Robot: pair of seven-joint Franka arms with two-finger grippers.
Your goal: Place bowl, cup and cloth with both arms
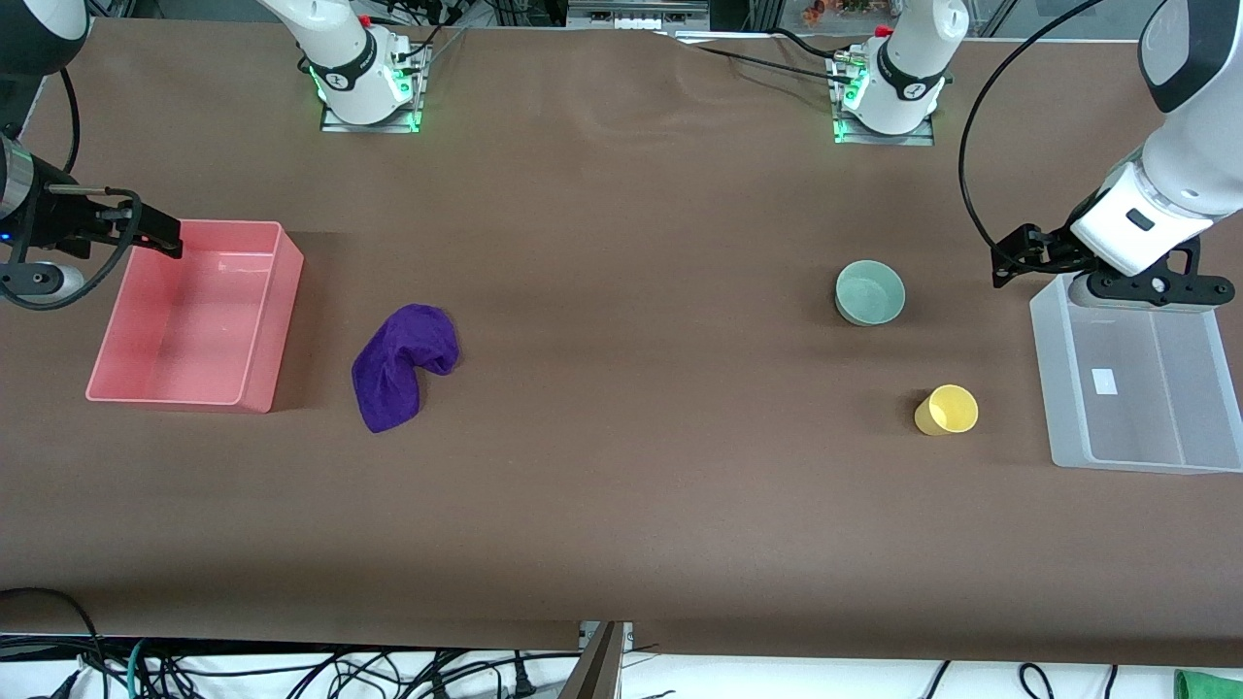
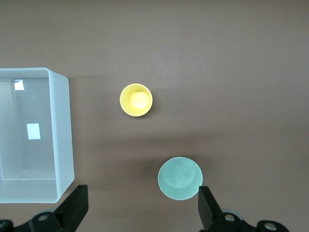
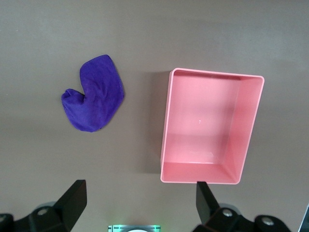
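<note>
1 blank white label (image 1: 1104, 382)

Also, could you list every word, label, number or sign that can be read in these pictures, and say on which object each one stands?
No readable text anywhere.
clear bin: a small white label on its floor, blank or too small to read.
Round black marks on the two arm bases: too small to read.
bowl, cup, cloth, pink bin: no markings visible.
</note>
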